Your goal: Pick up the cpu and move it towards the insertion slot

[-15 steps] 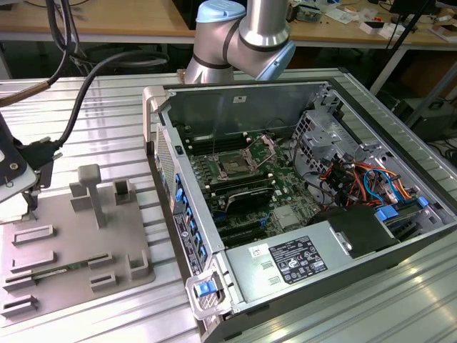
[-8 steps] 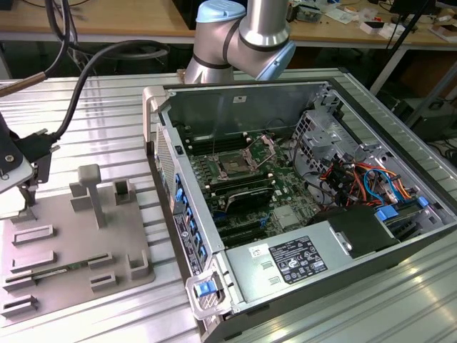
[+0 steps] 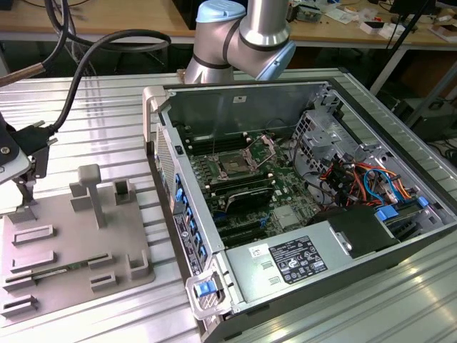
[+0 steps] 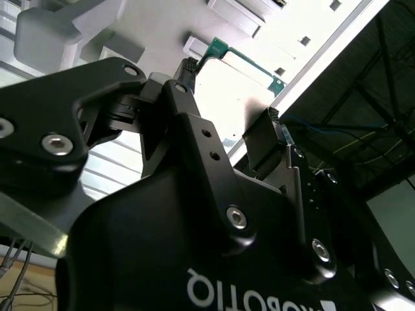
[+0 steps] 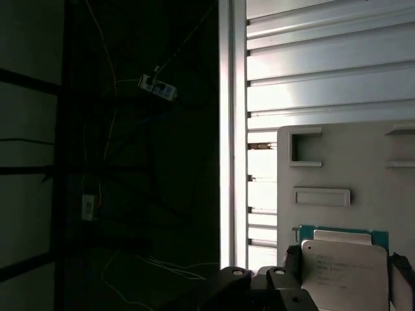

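We judge the cpu (image 5: pixel 347 275) to be light, thin and stiff. Its silvery lid looks smooth enough to slip under a loose pinch, and the underside is probably delicate, so the place to take it is by two opposite edges of its green rim, kept flat. We would keep off the face and the corners. In the first wrist view it appears at one edge of the grey plastic tray (image 5: pixel 337 155), beside the tray's shallow raised frames. We cannot tell whether it rests on the tray or has cleared it. The gripper (image 4: pixel 230 96) appears narrowed onto it: the dark fingers (image 5: pixel 293 260) sit against two opposite sides of the chip, which spans the gap between them. In the second wrist view the green rim shows between the fingertips, under the tray's raised blocks. A grip this narrow leaves little margin, and we think a slight tilt could let the chip pivot or slide out. The insertion slot (image 3: pixel 235 166) lies well apart from the tray, toward the exterior view's right of it, on the motherboard inside the open computer case (image 3: pixel 153 107), with its metal frame lifted. Tray and case both stand on the ribbed aluminium table (image 3: pixel 107 107).
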`<act>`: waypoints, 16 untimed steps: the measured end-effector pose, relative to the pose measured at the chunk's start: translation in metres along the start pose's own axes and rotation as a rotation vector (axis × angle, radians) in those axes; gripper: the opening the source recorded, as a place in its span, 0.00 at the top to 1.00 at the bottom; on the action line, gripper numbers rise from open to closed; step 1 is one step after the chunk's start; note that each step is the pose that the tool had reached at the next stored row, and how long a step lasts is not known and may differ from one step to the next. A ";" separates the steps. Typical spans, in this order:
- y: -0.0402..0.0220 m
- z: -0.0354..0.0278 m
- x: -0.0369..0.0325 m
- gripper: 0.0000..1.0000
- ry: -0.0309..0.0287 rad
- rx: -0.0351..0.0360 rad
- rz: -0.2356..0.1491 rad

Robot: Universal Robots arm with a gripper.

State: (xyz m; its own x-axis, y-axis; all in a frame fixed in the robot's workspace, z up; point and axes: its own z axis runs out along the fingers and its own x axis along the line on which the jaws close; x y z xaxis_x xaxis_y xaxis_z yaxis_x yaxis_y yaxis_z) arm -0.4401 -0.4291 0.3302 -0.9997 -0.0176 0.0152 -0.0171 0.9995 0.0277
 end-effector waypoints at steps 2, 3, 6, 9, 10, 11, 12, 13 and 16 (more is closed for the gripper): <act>0.0001 -0.0029 -0.0001 0.45 0.0000 0.0001 0.000; 0.0001 -0.0039 -0.0001 0.45 0.0000 0.0002 0.000; 0.0002 -0.0078 -0.0004 0.45 0.0000 0.0010 0.000; 0.0004 -0.0136 -0.0004 0.45 0.0000 0.0016 0.000; 0.0004 -0.0168 -0.0004 0.45 0.0000 0.0019 0.000; 0.0005 -0.0192 -0.0004 0.45 0.0000 0.0019 0.000; 0.0006 -0.0213 -0.0005 0.45 0.0000 0.0019 0.000; 0.0007 -0.0245 -0.0006 0.45 0.0000 0.0020 0.000; 0.0009 -0.0308 -0.0008 0.45 0.0000 0.0024 0.000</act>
State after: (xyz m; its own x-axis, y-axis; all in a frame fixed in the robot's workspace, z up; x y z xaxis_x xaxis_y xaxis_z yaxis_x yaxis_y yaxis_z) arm -0.4388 -0.4290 0.3610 -0.9997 -0.0175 0.0152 -0.0171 0.9995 0.0254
